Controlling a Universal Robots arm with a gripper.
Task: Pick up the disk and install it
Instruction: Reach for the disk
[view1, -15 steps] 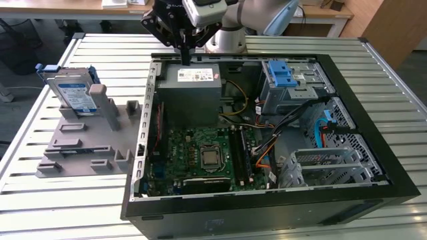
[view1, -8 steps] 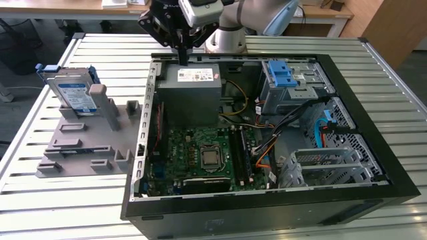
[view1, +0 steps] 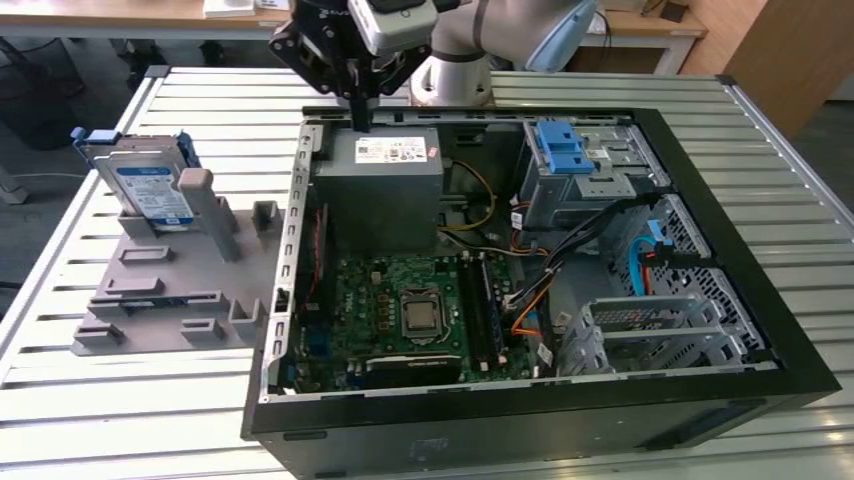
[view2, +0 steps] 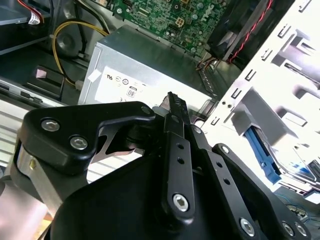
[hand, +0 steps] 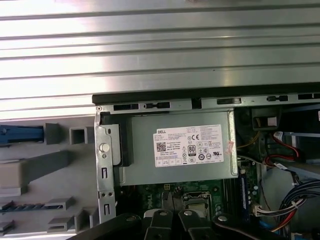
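Claw: my claw (view1: 360, 122) hangs with its fingers pointing down and pressed together, nothing pinched between them. In the second wrist view the claw (view2: 172, 100) narrows to a single tip.
Beneath the claw: the far edge of the power supply box (view1: 380, 185), where it meets the rear wall of the computer case (view1: 534, 425). I cannot tell whether my tip touches either one.
Power supply box: grey with a white sticker facing up, seated in a far corner of the case. In the first wrist view the power supply box (hand: 180, 170) lies just inside the black rear wall.
Motherboard: green motherboard (view1: 400, 310), flat on the case floor, just beside the power supply box on its near side.
Drive cage: metal drive cage (view1: 607, 185) in the far corner at the exterior view's right, with a blue latch (view1: 567, 150) on top.
Cables: black, orange and blue cables (view1: 561, 262) run between the motherboard and the cage.
Disk: the disk (view1: 144, 190) stands upright on edge in a grey holder (view1: 160, 295), outside the case at the exterior view's left and well apart from my claw. Its label faces outward, with blue rails along its sides.
Holder: flat on the worktop (view1: 80, 400), just beside the case wall.
Worktop: slatted metal, carrying both case and holder.
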